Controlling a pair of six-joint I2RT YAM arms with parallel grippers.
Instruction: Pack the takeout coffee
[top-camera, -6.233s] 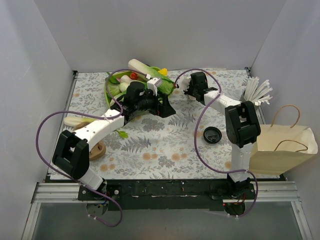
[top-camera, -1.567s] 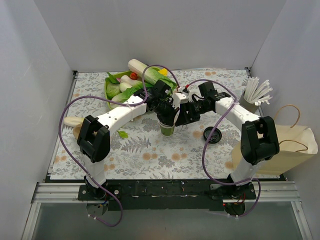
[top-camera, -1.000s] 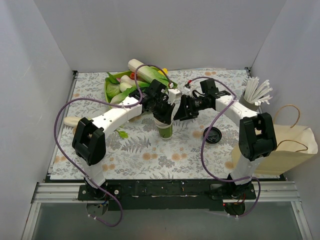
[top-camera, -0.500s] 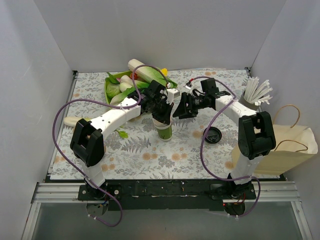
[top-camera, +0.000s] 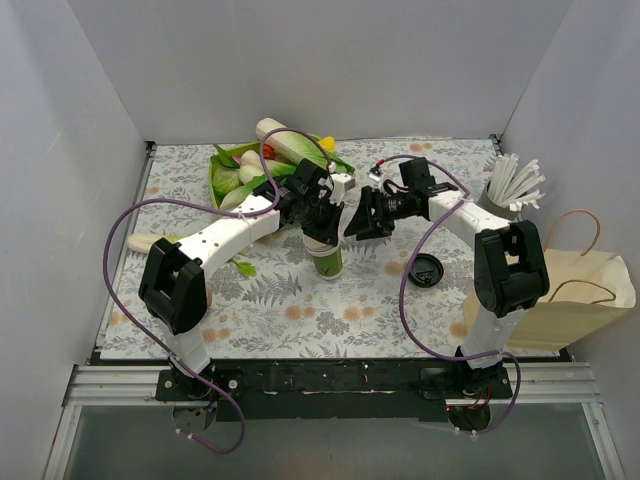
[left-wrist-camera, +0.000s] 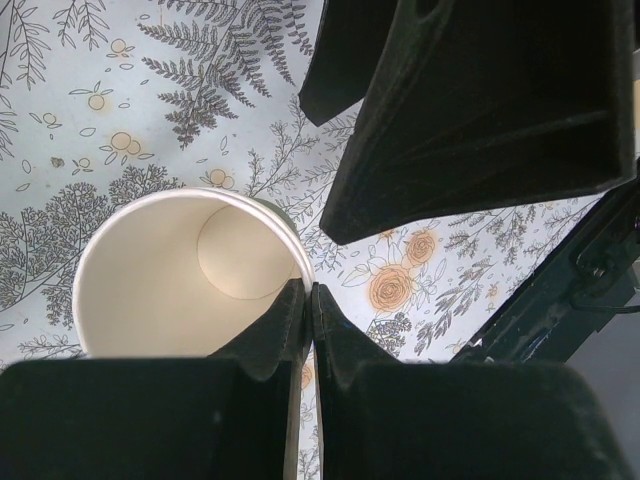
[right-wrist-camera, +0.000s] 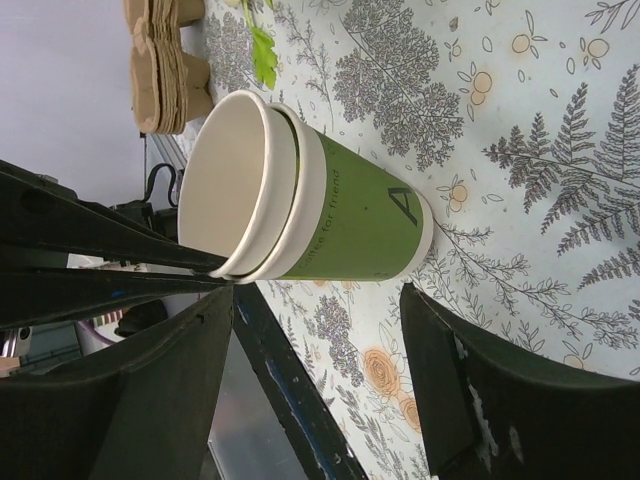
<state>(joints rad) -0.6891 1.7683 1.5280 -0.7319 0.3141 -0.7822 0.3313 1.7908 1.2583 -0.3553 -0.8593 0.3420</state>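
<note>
Two green paper cups (right-wrist-camera: 350, 220) stand nested on the flowered cloth, the inner cup's white rim (right-wrist-camera: 262, 180) a little proud of the outer one. Which of them is the takeout coffee I cannot tell; neither carries a lid. My left gripper (left-wrist-camera: 308, 290) is shut on the inner cup's rim, above the cream-white inside (left-wrist-camera: 170, 270). My right gripper (right-wrist-camera: 318, 300) stands open beside the cups, its fingers (right-wrist-camera: 470, 390) clear of the green wall. From above, the cups (top-camera: 328, 262) are mid-table between left gripper (top-camera: 323, 240) and right gripper (top-camera: 352, 222). The black lid (top-camera: 425, 270) lies apart to the right.
A pile of vegetables (top-camera: 265, 160) sits at the back left. A grey cup of white straws (top-camera: 512, 185) stands at the right edge, with a paper bag (top-camera: 560, 295) nearer. A stack of brown carriers (right-wrist-camera: 165, 70) lies at the left, and purple cables loop over both arms.
The right arm has come from the back of the table. Over the last second the cups and left gripper barely moved, and the right gripper shifted a little left.
</note>
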